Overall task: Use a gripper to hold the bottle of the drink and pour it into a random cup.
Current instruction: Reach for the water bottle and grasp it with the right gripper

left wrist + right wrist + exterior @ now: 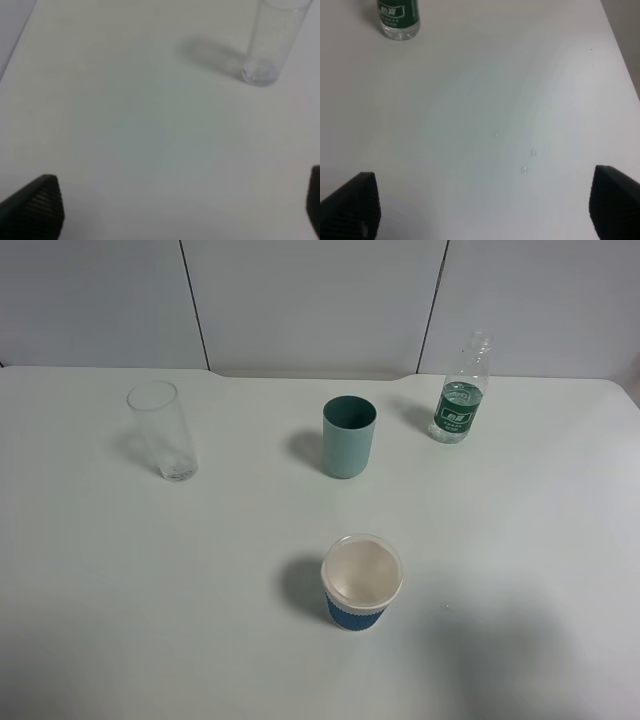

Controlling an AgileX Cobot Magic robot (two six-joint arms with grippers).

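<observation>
The bottle (461,392) is clear plastic with a dark green label and stands upright and capless at the table's back right; its lower part also shows in the right wrist view as the bottle (398,17). The teal cup (348,436) stands upright at the middle back. Neither gripper appears in the exterior view. My right gripper (482,207) is open over bare table, well short of the bottle, with nothing between its fingers. My left gripper (182,207) is open too, its black fingertips (37,207) wide apart over bare table.
A tall clear glass (163,431) stands at the back left, also seen as the glass (270,45) ahead of the left gripper. A white paper cup with a blue sleeve (360,582) stands near the front middle. A few water droplets (527,162) lie on the white table (120,590).
</observation>
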